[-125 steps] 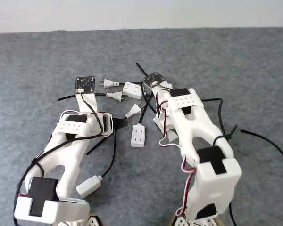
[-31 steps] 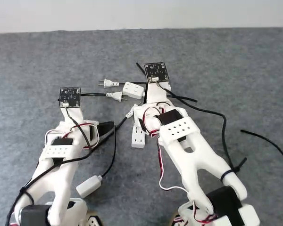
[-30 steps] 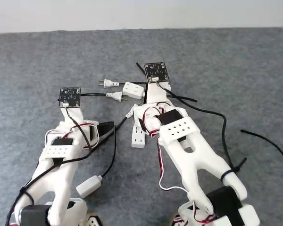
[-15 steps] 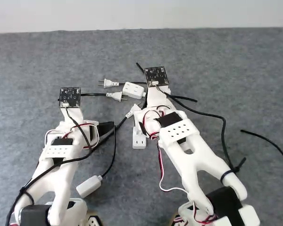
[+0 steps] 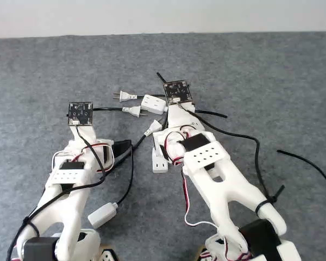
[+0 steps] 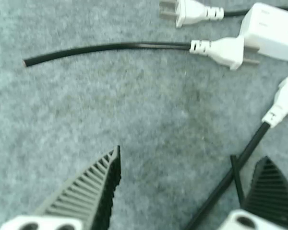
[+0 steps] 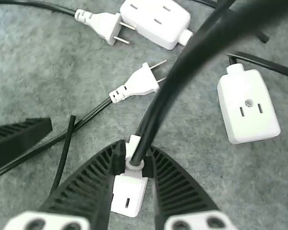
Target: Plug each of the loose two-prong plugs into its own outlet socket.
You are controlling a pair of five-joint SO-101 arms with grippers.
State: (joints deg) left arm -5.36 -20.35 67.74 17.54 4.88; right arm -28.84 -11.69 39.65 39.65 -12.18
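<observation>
Right gripper (image 7: 133, 158): ribbed black jaws pinched on the cord end of the held plug (image 7: 127, 194), white moulded plastic. The high view hides that grip under the wrist. There the socket (image 5: 158, 161) under the plug sits at frame centre on the grey felt mat (image 5: 271, 76).

Left gripper (image 6: 191, 160): jaws spread wide, nothing held.

Nearest other plug (image 5: 152, 128): just above the socket, not touching it.

Right wrist view adds a spare socket (image 7: 247, 108), covered by the arm from above.

4.2 s ago the socket lay free beside the right arm. The left arm has since pulled back toward lower left.
</observation>
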